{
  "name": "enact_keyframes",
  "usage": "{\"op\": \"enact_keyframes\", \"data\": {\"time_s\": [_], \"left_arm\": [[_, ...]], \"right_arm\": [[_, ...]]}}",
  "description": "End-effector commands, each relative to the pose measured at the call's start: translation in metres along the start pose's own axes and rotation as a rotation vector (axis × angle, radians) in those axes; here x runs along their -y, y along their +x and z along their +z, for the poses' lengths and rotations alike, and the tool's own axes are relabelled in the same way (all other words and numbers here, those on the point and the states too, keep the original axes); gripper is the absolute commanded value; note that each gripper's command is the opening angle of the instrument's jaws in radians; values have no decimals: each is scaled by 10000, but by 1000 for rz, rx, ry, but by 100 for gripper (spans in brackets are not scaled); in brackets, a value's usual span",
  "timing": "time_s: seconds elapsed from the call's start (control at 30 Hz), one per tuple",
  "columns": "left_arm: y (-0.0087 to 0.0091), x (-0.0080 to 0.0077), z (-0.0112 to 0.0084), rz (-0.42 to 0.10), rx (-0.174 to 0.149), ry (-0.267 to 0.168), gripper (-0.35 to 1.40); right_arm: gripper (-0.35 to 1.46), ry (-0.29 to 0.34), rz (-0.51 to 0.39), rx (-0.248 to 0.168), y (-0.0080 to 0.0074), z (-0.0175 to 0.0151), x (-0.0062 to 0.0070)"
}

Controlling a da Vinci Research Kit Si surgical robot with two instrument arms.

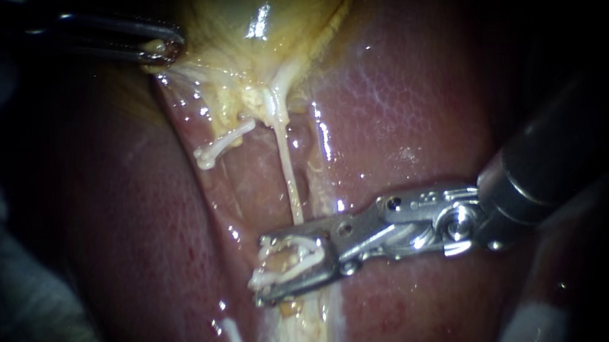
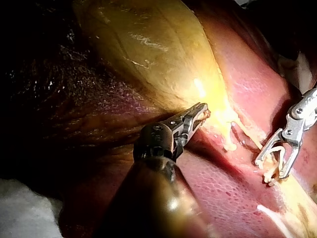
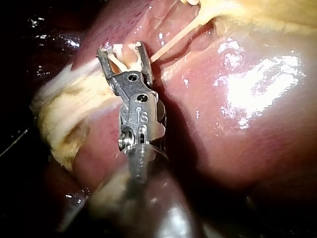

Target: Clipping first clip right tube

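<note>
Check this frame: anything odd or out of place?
The short left tube ends loose on the liver, its free end attached to nothing. Otherwise normal: left instrument holds the gallbladder, right tube runs taut to the right instrument's clip.

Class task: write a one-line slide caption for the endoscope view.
Left instrument grips the gallbladder; right instrument holds a white clip at the right tube.

Left instrument point(image 1: 165, 48) in from left, tip clamped tight, right instrument point(image 1: 261, 272) in from right, tip spread wide
</note>
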Motion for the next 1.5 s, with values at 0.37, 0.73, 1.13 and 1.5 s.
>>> {"op": "enact_keyframes", "data": {"time_s": [0.37, 0.73, 1.13, 1.5], "left_arm": [[0, 0, -1, 0, 0, 0, -35], [0, -1, -1, 0, 0, 0, -35], [0, -1, -1, 0, 0, 0, -35], [0, -1, -1, 0, 0, 0, -35]], "right_arm": [[46, 2, 18, -25, 25, -36, 17], [46, -8, 16, -29, 11, -64, 10], [46, -27, 29, -31, -7, -68, -19], [48, -42, 40, -29, -28, -53, -41]]}}
